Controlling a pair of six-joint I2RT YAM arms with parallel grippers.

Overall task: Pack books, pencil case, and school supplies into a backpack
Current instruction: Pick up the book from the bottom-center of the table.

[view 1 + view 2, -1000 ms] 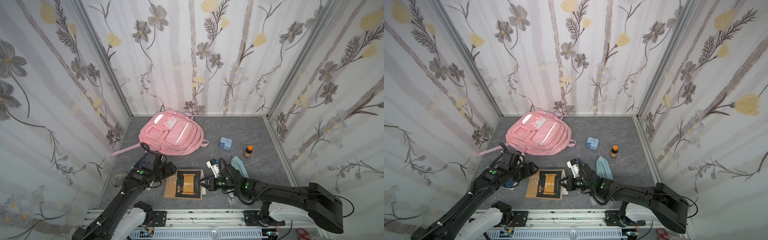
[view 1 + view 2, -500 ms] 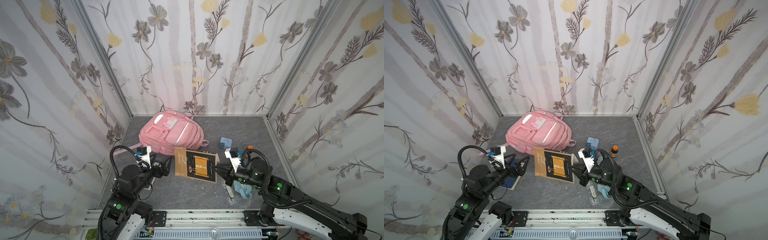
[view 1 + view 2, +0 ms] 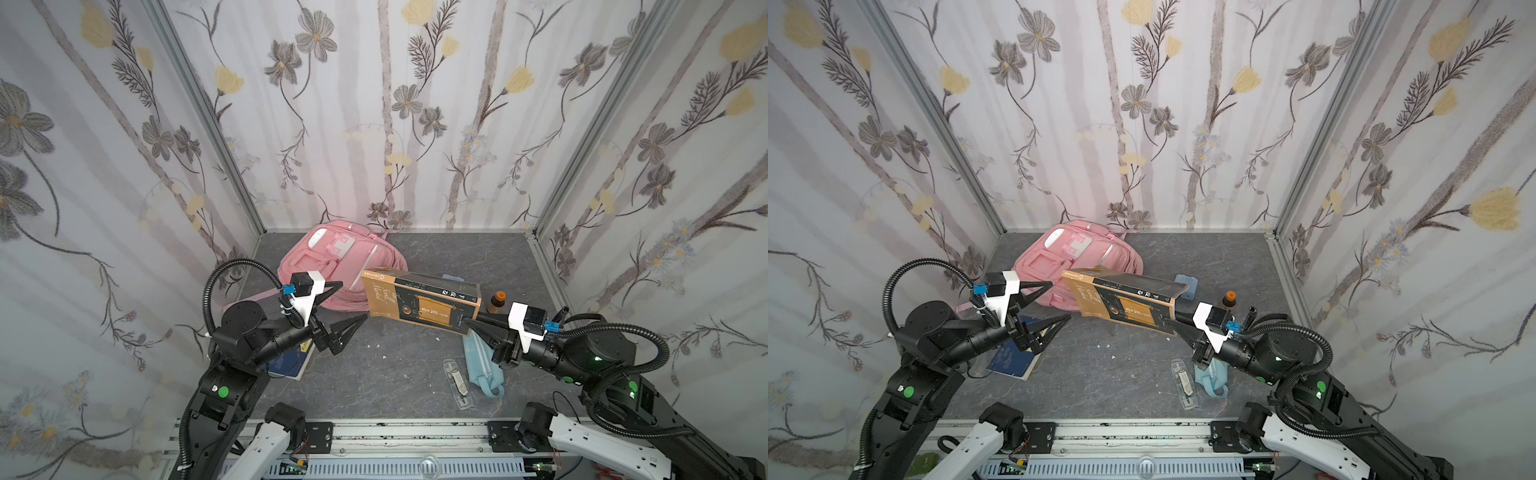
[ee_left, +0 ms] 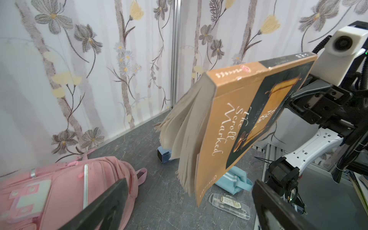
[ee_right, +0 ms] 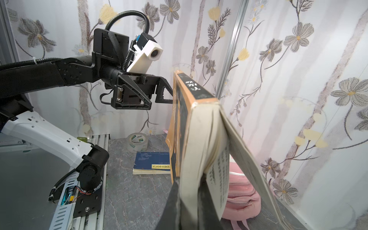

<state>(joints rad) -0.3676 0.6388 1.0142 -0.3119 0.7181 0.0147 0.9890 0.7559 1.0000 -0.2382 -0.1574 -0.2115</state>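
Holding the brown-gold book (image 3: 419,303) in the air above the table, the right gripper (image 3: 467,322) is clamped on a near corner of one short end. The long axis is level and runs across the cell, with the free end pointing at the left gripper (image 3: 353,300).

- Left jaws are spread wide, with a fingertip just beside the book's free corner. Contact cannot be told.
- Spine is uppermost.
- Wrist views only: the pages (image 4: 185,143) fan and hang down.
- Right wrist view only: the tape roll (image 5: 137,142) stands beside the dark blue book (image 5: 152,162). In the top views the left arm partly covers that book.
- The backpack (image 3: 332,257) lies behind the held book. The pencil case (image 3: 482,365) and clear case (image 3: 457,380) are on the table under the right arm.
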